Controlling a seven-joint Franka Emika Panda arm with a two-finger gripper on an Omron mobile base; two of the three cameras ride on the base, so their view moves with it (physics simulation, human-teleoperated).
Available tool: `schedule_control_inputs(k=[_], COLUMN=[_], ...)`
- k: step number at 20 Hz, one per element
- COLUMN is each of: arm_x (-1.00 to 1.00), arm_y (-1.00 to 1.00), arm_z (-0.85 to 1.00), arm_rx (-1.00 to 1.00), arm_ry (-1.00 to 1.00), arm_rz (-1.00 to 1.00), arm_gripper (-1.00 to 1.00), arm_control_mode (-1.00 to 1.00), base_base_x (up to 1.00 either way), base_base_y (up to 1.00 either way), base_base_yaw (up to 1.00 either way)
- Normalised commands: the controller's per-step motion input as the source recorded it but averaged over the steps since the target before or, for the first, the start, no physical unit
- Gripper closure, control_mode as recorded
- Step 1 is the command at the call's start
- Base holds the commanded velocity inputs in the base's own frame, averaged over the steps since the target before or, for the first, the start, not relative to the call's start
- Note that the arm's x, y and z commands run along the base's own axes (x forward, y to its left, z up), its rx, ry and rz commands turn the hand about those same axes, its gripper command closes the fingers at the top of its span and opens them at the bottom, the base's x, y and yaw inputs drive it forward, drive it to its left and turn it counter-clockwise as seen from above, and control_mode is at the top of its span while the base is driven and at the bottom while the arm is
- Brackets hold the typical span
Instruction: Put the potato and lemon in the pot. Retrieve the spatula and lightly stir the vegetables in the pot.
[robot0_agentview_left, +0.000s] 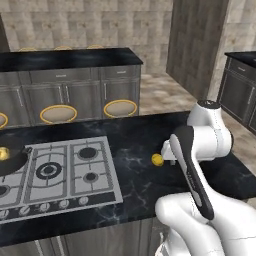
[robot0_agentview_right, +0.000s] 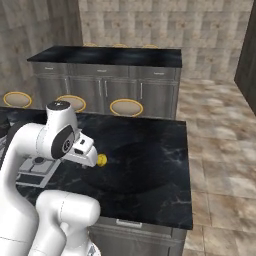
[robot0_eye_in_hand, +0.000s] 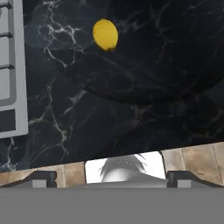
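The fingers (robot0_eye_in_hand: 112, 178) are spread wide with nothing between them, hovering above the black marble desk (robot0_eye_in_hand: 144, 74). A yellow lump (robot0_eye_in_hand: 105, 34) lies on the desk beside the stove (robot0_agentview_left: 60, 172). The pot (robot0_agentview_left: 10, 159) sits on the stove's far-left burner with another yellow lump (robot0_agentview_left: 3, 153) inside.

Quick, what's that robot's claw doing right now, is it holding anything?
Gripper: open, fingers spread wide and holding nothing; the yellow vegetable lies apart from it on the black counter.
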Motion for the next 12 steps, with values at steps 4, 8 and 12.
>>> schedule_control_inputs(k=[4,8,12], arm_x=[0.0,0.95,0.95], arm_y=[0.0,0.01,0.03], arm_z=[0.0,0.0,0.0], arm_rx=[0.0,0.0,0.0], arm_ry=[0.0,0.17,0.29], arm_rz=[0.0,0.02,0.0], arm_gripper=[-1.0,-1.0,-1.0], arm_control_mode=[1.0,-1.0,-1.0], base_base_x=[0.14,0.0,0.0], base_base_y=[-0.03,0.0,0.0], base_base_yaw=[0.02,0.0,0.0])
